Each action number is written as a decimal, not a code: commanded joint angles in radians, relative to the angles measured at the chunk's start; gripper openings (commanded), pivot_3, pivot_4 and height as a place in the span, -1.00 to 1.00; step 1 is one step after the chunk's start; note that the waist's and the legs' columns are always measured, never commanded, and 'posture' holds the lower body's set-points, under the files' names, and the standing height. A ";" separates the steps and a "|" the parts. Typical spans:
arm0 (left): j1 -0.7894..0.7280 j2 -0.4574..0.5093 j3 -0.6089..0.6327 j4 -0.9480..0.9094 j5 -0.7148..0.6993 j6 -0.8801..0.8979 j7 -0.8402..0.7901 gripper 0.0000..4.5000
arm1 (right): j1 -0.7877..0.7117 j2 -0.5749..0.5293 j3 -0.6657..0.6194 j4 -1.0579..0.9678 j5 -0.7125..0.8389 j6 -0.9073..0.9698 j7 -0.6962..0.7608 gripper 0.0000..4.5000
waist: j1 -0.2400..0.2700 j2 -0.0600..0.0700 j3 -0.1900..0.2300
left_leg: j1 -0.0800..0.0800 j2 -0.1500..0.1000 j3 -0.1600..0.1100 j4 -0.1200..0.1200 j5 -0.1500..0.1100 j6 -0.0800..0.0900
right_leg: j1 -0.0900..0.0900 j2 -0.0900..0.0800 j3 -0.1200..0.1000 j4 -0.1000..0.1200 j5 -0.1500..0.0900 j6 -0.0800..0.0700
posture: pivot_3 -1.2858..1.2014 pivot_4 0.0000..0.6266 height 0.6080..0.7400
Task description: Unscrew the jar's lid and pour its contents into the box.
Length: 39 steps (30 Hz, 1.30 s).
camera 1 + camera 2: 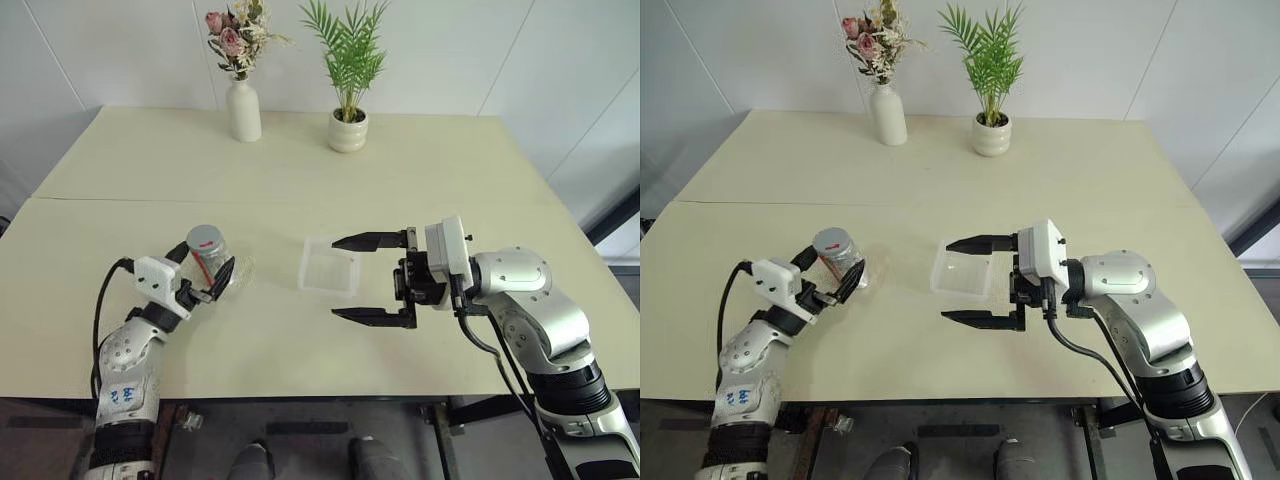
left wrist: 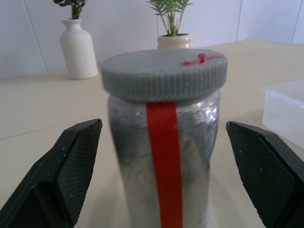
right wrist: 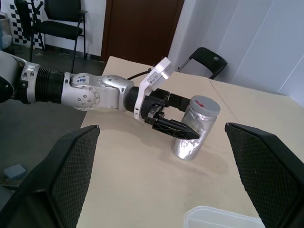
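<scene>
The jar (image 1: pixel 208 258) stands upright on the desk (image 1: pixel 300 170) at about 8 o'clock from the desk's middle, its lid (image 2: pixel 164 73) screwed on. The left gripper (image 1: pixel 209 272) reaches around it, fingers (image 2: pixel 66 171) apart on either side of the glass with a gap showing on each side. The box (image 1: pixel 330 265) lies near the middle, at 3 o'clock from the jar and well apart from it. The right gripper (image 1: pixel 352 278) hovers at 3 o'clock of the box, pointing toward the jar, its fingers (image 1: pixel 370 241) spread wide and holding nothing. A vase (image 1: pixel 243 110) and a plant pot (image 1: pixel 347 130) stand at 12 o'clock, near the far edge.
</scene>
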 commanded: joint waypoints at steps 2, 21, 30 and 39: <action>-0.014 -0.002 -0.007 0.001 -0.002 -0.026 0.008 0.99 | 0.006 -0.004 -0.021 -0.050 0.006 -0.001 -0.020 1.00 | -0.001 0.000 0.000 | 0.000 0.000 0.000 0.000 0.000 0.000 | 0.000 0.000 0.000 0.000 0.000 0.000 | 0.03 -0.52 1.00; -0.037 0.003 -0.068 -0.109 -0.110 0.022 -0.130 -0.03 | -0.034 0.046 -0.028 -0.061 0.060 0.097 -0.125 1.00 | 0.001 0.000 0.000 | 0.000 0.000 0.000 -0.001 0.000 0.000 | 0.000 0.000 0.000 0.000 0.000 0.000 | 0.03 -0.52 1.00; -0.135 -0.016 -0.204 -0.182 -0.111 0.149 -0.195 -0.03 | -0.158 0.149 0.074 -0.007 -0.065 0.222 -0.310 1.00 | -0.001 0.000 0.000 | 0.000 0.000 0.000 -0.001 0.000 0.000 | -0.001 0.000 0.000 0.000 0.000 0.000 | 0.03 -0.52 1.00; -0.182 -0.042 -0.252 -0.202 -0.108 0.222 -0.188 -0.03 | -0.211 0.258 0.114 0.054 -0.165 0.304 -0.468 1.00 | -0.002 0.000 0.000 | -0.001 0.000 0.000 -0.002 0.000 0.000 | -0.002 0.000 0.000 0.000 0.000 0.000 | 0.03 -0.52 1.00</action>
